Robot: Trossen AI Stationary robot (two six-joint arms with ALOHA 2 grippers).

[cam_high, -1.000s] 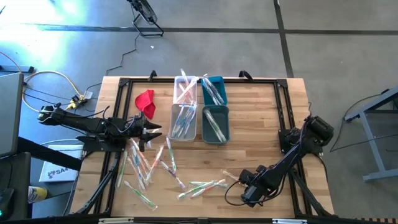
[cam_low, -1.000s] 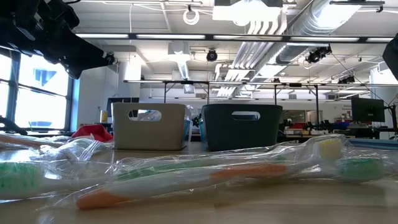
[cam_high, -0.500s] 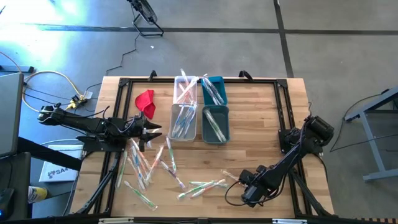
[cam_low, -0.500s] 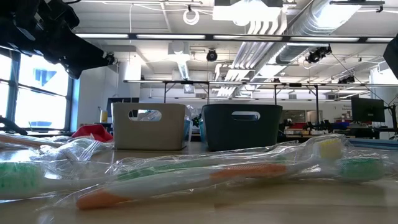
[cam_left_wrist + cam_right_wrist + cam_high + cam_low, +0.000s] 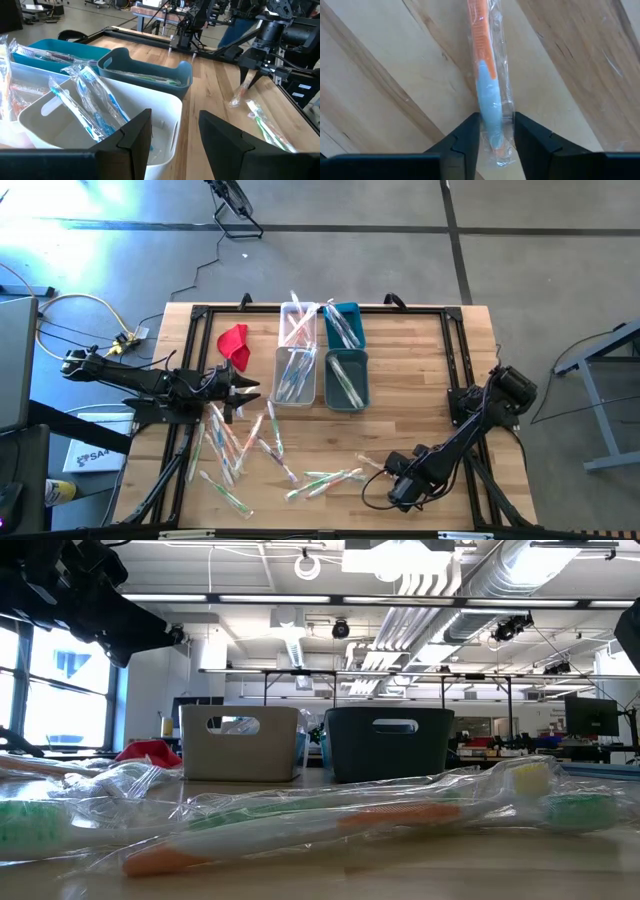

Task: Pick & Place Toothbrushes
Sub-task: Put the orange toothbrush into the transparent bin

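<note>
Right end effector (image 5: 495,132) astride an orange toothbrush (image 5: 486,75) – fingers (image 5: 465,140) touching wrapper

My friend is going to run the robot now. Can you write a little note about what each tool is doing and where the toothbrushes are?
Right tool: down on the table near the front, closing around an orange-and-white toothbrush, not lifted.
Left tool: open, empty, hovering by the white bin.
Done: the four bins already hold some brushes.
Left: many wrapped toothbrushes lie loose on the table.
</note>
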